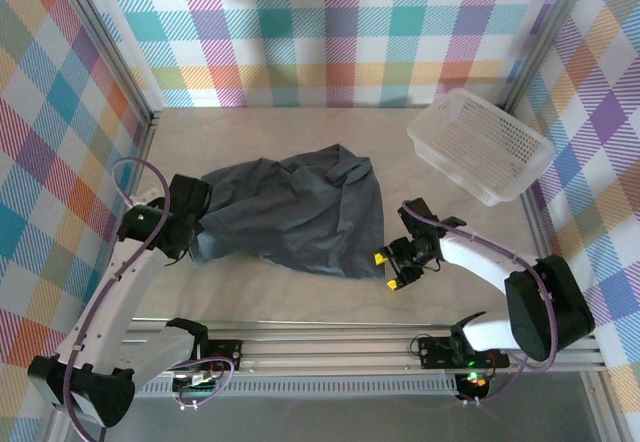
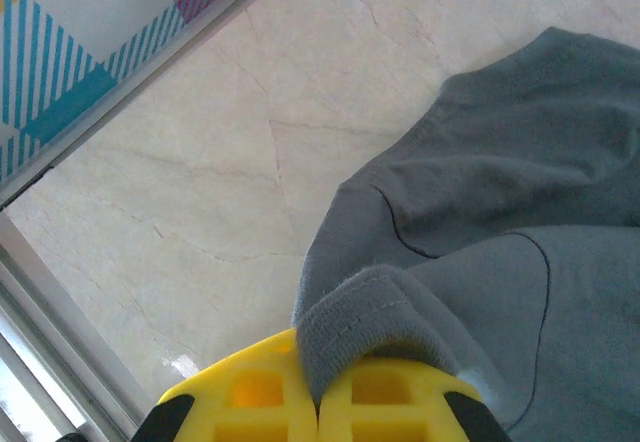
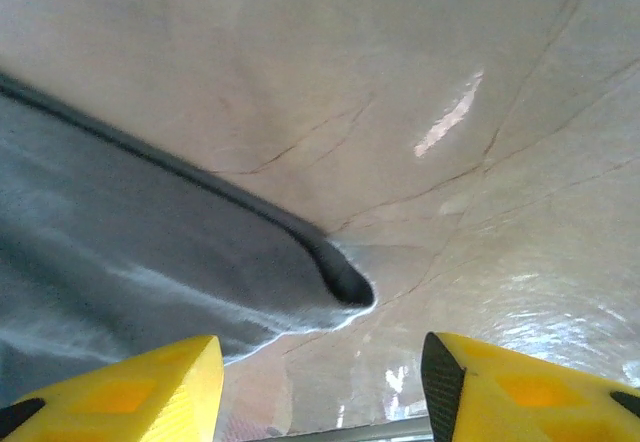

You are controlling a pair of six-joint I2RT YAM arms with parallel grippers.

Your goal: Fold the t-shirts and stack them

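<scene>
T-shirt, dark slate-grey and plain, lies rumpled in the top external view around the middle of the table, reaching toward its left edge. It is bunched and creased rather than spread flat. The left gripper sits at the cloth's left end, but from above I cannot tell how its jaws stand. The right gripper sits just off the cloth's near right corner, its two yellow fingertips apart. A white mesh basket stands tilted near the far right corner of the table, well apart from the shirt.

The left wrist view settles what the overhead one leaves open. The left gripper has its yellow fingers pressed together on a rolled fold of the t-shirt, whose stitched hem bulges up between them. The rest of the cloth runs off to the right over the pale, veined table. A metal rail and the plaid wall run along the table's edge at upper left.

The right wrist view shows the right gripper spread wide, a yellow finger at each lower corner with nothing between them but bare table. The t-shirt lies at left, its thick dark edge ending in a rounded corner just ahead of the gap.
</scene>
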